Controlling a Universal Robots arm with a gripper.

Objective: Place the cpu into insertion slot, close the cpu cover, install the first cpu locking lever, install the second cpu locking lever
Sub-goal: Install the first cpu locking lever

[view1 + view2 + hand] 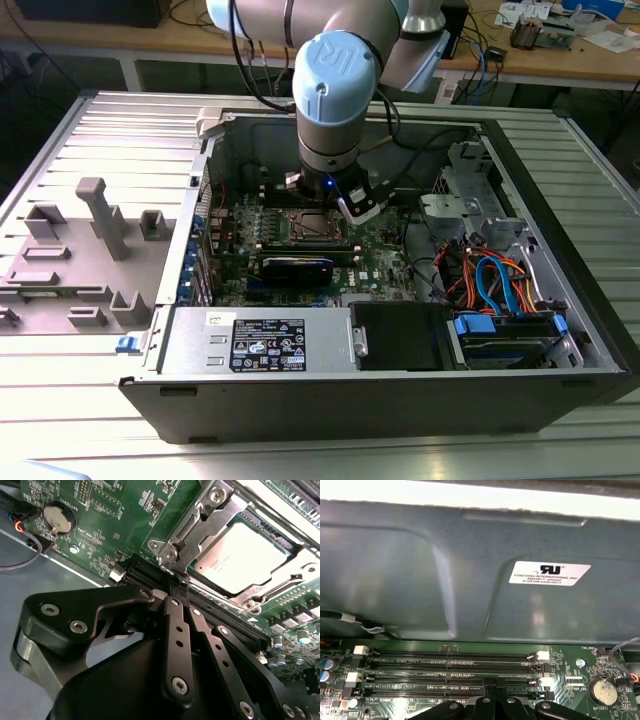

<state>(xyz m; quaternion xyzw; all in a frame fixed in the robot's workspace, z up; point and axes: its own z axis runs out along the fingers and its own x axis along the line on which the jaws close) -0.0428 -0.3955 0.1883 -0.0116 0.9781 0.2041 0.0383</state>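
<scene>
The cpu (240, 550), a dull silver square, lies flat in the insertion slot (272, 534), whose dark rim shows along one side. The cpu cover (220, 507), a metal frame, lies down around the chip. A thin wire locking lever (287, 582) runs along one edge of the cover, and another metal lever arm (192, 522) crosses the opposite corner. My gripper (179, 587) has its black fingers (172, 625) together, tips over the memory slots beside the socket's corner, holding nothing that I can see. In the exterior view the arm's wrist (330, 90) hangs over the socket (308, 226).
The open computer case (400, 400) lies on a ribbed metal table. Long black memory slots (450, 667) run beside the socket, with the grey case wall (470, 580) behind them. A coin battery (602, 690) sits on the green board. Cables (490, 280) and drive bays fill the exterior view's right.
</scene>
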